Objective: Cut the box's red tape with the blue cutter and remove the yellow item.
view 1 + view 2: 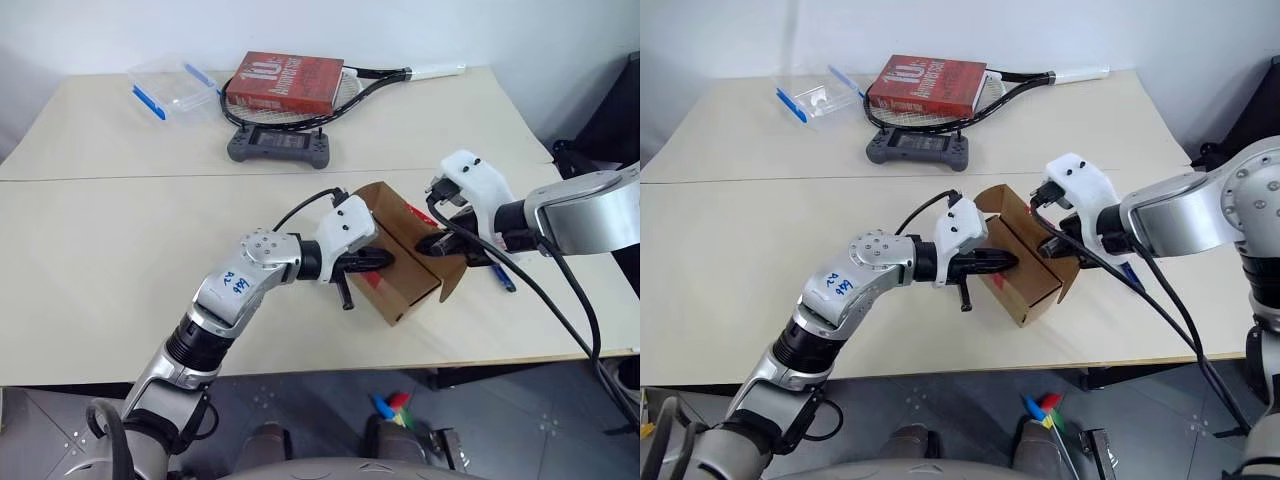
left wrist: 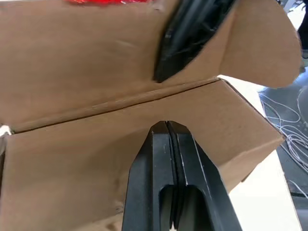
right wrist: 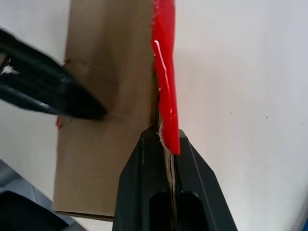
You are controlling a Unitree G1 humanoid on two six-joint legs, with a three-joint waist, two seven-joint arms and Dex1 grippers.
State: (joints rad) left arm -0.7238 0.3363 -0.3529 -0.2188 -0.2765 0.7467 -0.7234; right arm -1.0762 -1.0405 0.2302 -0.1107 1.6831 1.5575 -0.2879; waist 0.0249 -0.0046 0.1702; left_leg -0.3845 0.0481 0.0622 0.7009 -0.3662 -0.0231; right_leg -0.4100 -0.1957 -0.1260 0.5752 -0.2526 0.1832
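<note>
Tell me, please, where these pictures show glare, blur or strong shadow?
Right wrist view: a bright glint runs along the red tape, and the other tool at the edge is blurred. Left wrist view: the tool is sharp, while the box behind is soft and the dark shape above is smeared. Left eye view: even light, soft shadows on the table.

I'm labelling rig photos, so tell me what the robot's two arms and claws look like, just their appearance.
Both arms have silver-grey metal segments ending in white wrist housings. Each claw, left and right, has two slim black fingers. Black cables loop from each wrist back along the arm. The left forearm carries a white sticker with blue handwriting.
</note>
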